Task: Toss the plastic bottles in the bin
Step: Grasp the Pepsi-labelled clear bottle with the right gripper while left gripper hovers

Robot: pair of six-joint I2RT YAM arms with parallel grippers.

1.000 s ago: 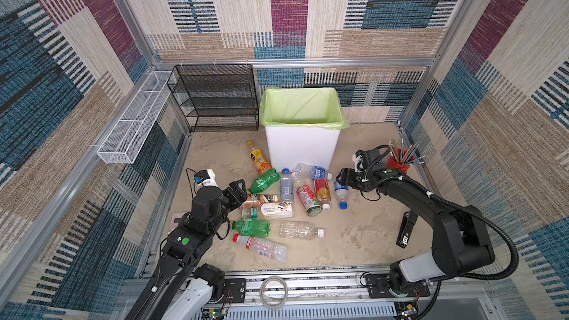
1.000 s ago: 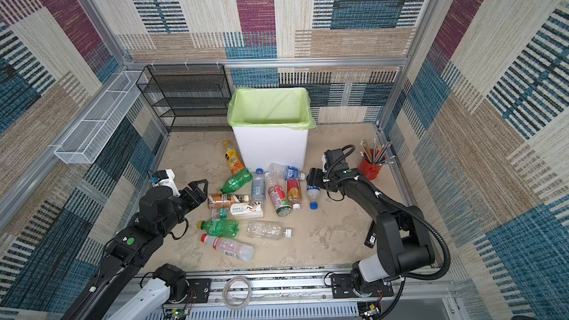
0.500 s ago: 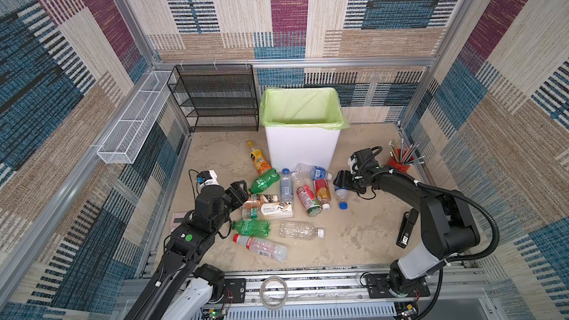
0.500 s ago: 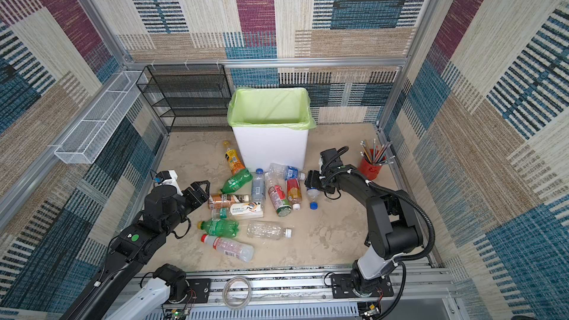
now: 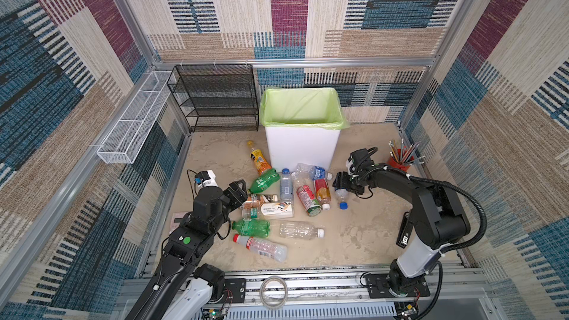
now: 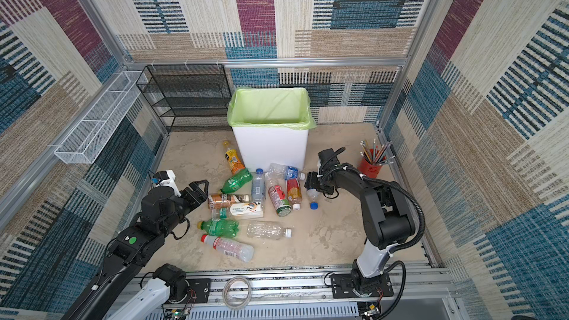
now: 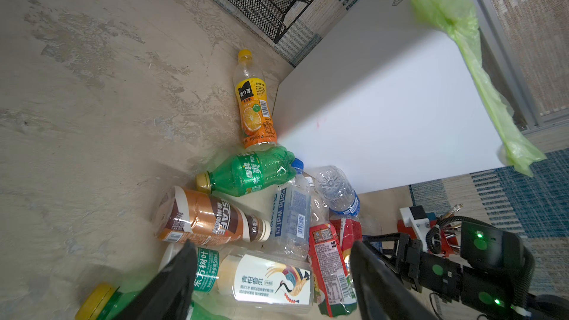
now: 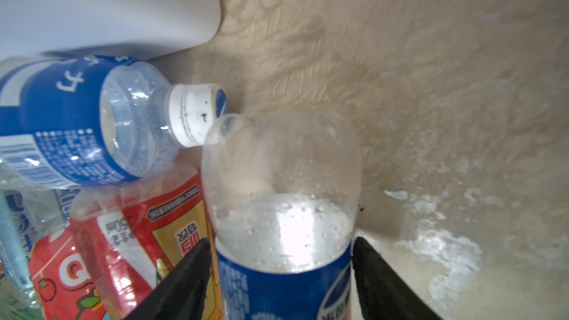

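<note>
Several plastic bottles lie on the floor in front of the white bin [image 5: 303, 149] with its light-green bag. My right gripper [image 5: 340, 184] [image 8: 281, 243] is shut on a clear bottle with a blue label [image 5: 341, 195] [image 8: 283, 180], a finger against each side. This bottle lies at the right edge of the pile, blue cap toward the front. My left gripper [image 5: 238, 187] [image 7: 272, 246] hangs open at the pile's left edge. It is over a brown coffee bottle [image 7: 209, 220] and a white-labelled bottle [image 7: 271, 281] and holds nothing.
A black mesh rack [image 5: 215, 100] stands left of the bin and a white wire basket [image 5: 132, 124] hangs on the left wall. A red cup of pencils [image 5: 400, 161] sits behind my right arm. A black stapler [image 5: 405, 232] lies by that arm's base.
My right gripper has slid left onto the blue-labelled bottle and its jaws have narrowed against it. The left gripper has barely moved.
</note>
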